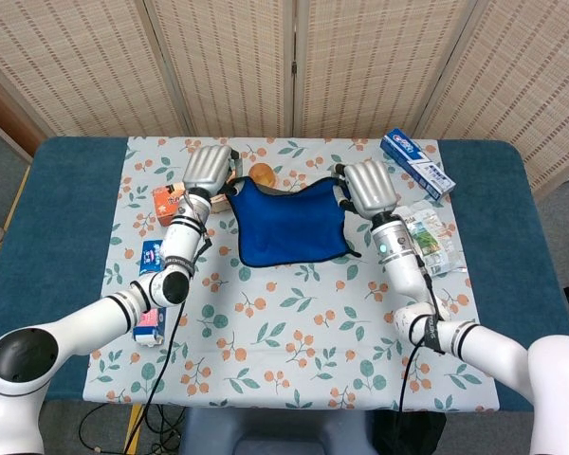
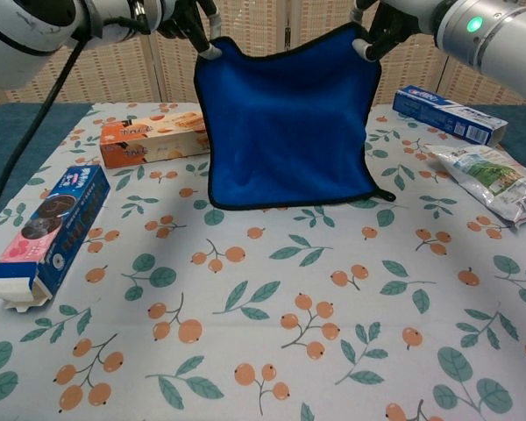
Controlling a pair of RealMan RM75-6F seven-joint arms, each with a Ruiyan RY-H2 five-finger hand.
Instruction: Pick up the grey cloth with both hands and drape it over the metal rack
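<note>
My left hand point(image 1: 209, 171) and right hand point(image 1: 370, 187) each pinched an upper corner of the blue fabric cloth point(image 2: 285, 123), hanging spread mid-frame above the bench point(image 2: 272, 307). No metal rack was visible.

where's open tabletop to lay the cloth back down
The near half of the table is bare, in front of the hanging blue cloth, between the cookie box and the foil packet. Crowded: the orange box at the left, the toothpaste box at the right.
</note>
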